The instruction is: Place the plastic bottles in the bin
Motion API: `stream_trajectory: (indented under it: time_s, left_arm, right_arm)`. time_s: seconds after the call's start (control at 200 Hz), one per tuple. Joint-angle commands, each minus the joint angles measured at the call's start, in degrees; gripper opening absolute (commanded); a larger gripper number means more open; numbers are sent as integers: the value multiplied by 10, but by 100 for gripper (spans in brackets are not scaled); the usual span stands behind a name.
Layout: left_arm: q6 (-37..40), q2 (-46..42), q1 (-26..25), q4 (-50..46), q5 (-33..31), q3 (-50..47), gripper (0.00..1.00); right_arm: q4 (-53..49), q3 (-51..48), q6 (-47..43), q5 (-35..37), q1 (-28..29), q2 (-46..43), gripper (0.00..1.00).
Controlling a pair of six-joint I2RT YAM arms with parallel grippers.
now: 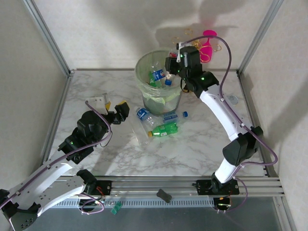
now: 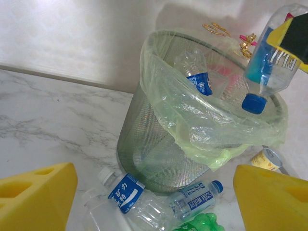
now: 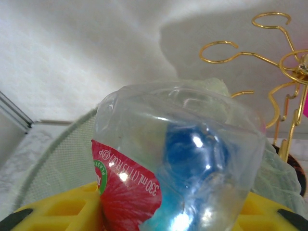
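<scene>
Bottles by count: one clear blue-capped bottle [image 2: 267, 55] hangs cap-down in my right gripper [image 1: 172, 66], jaws clamped on its base, directly above the bin [image 1: 143, 65]. Beneath that gripper, inside the bin, I can make out one blue-labelled bottle [image 1: 157, 75]. My left gripper [image 1: 115, 108] stands with jaws apart, holding nothing. Just ahead of it, at the bin's foot, four lie together: a white-capped bottle [image 2: 122, 190], a blue-capped one [image 2: 195, 199], a green bottle [image 2: 202, 224] and a bare clear bottle [image 2: 98, 211]. One can [image 2: 267, 159] sits beyond them.
</scene>
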Motion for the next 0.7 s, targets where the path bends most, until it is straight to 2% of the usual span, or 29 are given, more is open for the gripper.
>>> stream_trajectory:
  time_s: [0.0,0.31,0.426,0.566,0.696]
  left_arm:
    - [10,-4,-7,9,-4,-5,84]
    - [10,-1,-6,7,-5,-5,84]
    - [10,-1,-6,6,-6,-5,84]
    - [10,-1,-6,6,-8,-5,84]
    - [10,-1,-6,6,-7,-5,84]
  right_arm:
    - [-17,19,-34,35,8,17,34]
    - [-53,31,-43,61,9,65,42]
    - [-70,45,-37,61,9,87,54]
    - [-75,56,-35,76,9,90,76]
    - [-66,60,-34,89,9,67,84]
